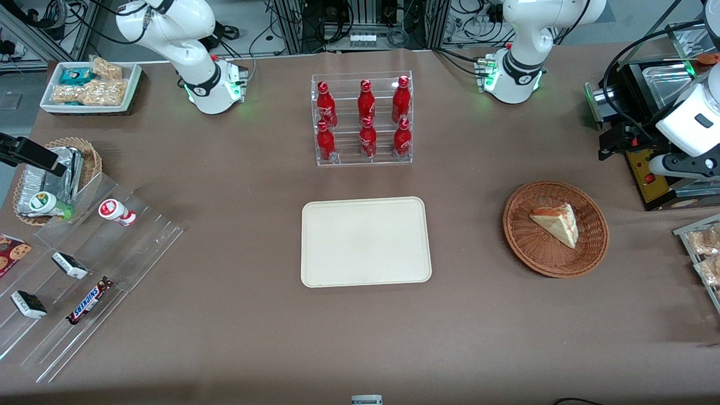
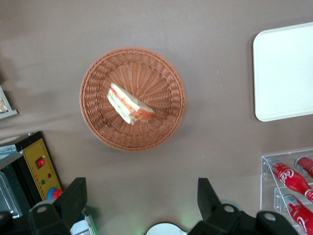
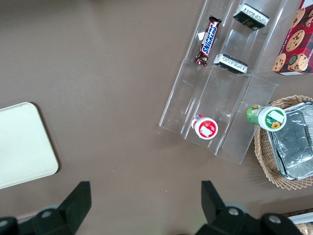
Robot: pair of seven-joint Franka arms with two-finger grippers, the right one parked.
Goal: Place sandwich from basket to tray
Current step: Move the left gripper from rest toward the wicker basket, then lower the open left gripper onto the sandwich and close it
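Observation:
The sandwich (image 1: 557, 223) is a pale triangular wedge with red and green filling, lying in the round reddish-brown wicker basket (image 1: 520, 239) toward the working arm's end of the table. The cream tray (image 1: 365, 242) lies bare at the table's middle, beside the basket. My left gripper (image 1: 617, 142) hangs high above the table, farther from the front camera than the basket and apart from it. In the left wrist view its black fingers (image 2: 74, 197) stand wide apart around my gripper's middle (image 2: 142, 198), open and holding nothing, with the sandwich (image 2: 129, 104), basket (image 2: 98, 125) and tray (image 2: 286, 73) below.
A clear rack of red bottles (image 1: 363, 121) stands farther from the camera than the tray. A black and yellow box (image 1: 652, 183) and snack packets (image 1: 703, 247) sit near the basket. A stepped acrylic rack (image 1: 84, 270), a tan foil basket (image 1: 56, 174) and a white snack bin (image 1: 90, 84) lie toward the parked arm's end.

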